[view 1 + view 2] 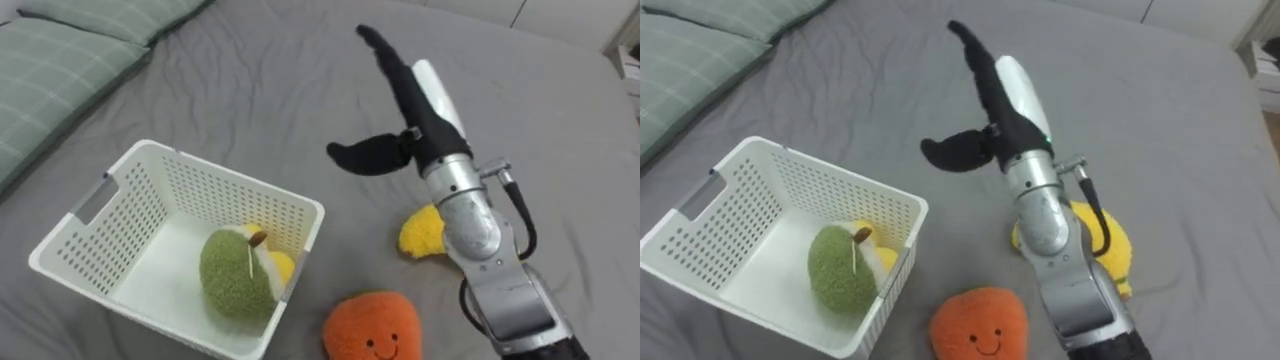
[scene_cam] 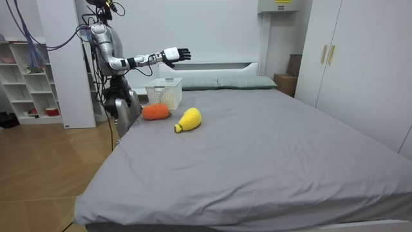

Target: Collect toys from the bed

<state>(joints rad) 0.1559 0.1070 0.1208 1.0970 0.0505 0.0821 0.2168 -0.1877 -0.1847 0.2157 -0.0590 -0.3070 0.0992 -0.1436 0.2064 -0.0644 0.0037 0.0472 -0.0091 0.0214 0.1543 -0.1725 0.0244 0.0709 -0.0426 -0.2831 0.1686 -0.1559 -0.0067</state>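
The robot stands at the side of the bed (image 2: 257, 148) near its head end, at the room view's left, with its right arm stretched out level above the sheet beside the white perforated basket (image 1: 300, 215). The right hand (image 1: 418, 115) is released: fingers straight and together, thumb spread to the side, holding nothing and clear of the grey sheet below.

4 toys show, one a yellow one behind the green toy in the basket. The green plush toy (image 1: 232, 280), round with a pale patch and a brown stem, lies inside the basket against its near right corner; its lower side is partly masked by the basket wall. The orange plush toy (image 1: 372, 325) lies on the sheet just beside the basket, and its bottom edge below the stitched smile is cut off by the frame edge in both eye views. The other yellow plush toy (image 1: 1112, 248) lies on the sheet near the orange one, largely hidden behind the right forearm, so its shape is hard to make out in the eye views; the room view shows it whole, long and tapered.

Green checked pillows (image 1: 60, 60) lie at the head of the bed, cut off at the upper left. A shelf unit (image 2: 26, 80) stands behind the robot, and a wardrobe (image 2: 360, 58) is at the room view's right.
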